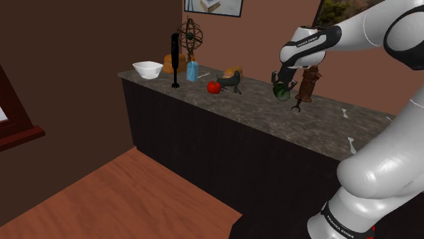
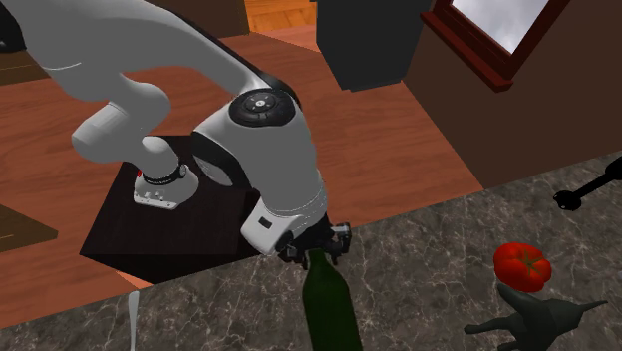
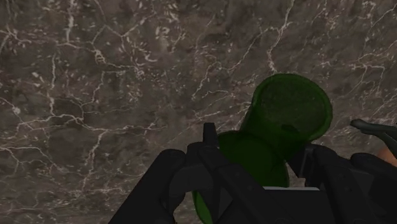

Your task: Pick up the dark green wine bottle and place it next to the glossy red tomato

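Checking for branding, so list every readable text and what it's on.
"FRANKA EMIKA": on the arm's wrist band.
"FRANKA EMIKA": on the arm's base ring, barely legible.
Marks on the joint ring: too small to read.
No label on the bottle.

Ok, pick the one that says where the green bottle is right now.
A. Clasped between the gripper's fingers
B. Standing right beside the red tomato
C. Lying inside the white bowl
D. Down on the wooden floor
A: in the wrist view the gripper has its two black fingers closed on either side of the green bottle, and in the shoulder view the bottle is well apart from the tomato.
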Robot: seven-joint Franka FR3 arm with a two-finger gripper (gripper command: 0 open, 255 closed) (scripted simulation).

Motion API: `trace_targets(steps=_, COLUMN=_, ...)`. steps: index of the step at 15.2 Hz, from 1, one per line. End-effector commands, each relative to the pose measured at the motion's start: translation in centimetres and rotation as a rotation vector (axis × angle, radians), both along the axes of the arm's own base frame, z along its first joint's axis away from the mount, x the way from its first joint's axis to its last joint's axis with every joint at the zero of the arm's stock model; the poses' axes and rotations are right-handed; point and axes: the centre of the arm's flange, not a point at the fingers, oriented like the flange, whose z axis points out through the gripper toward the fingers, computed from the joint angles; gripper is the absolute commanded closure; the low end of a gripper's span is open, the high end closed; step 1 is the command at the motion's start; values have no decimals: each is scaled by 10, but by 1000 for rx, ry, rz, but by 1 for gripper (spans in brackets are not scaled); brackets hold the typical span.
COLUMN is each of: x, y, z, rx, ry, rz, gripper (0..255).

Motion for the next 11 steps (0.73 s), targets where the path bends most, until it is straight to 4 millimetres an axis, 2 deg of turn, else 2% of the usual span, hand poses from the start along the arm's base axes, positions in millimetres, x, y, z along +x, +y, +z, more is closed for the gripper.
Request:
trace_targets(steps=1, x=28, y=-2, z=3, rx=0, ry=-1, rz=0, gripper=255)
trace_targets(steps=11, x=160, y=-5, z=4, rx=0, ry=-1, rz=0, gripper=255)
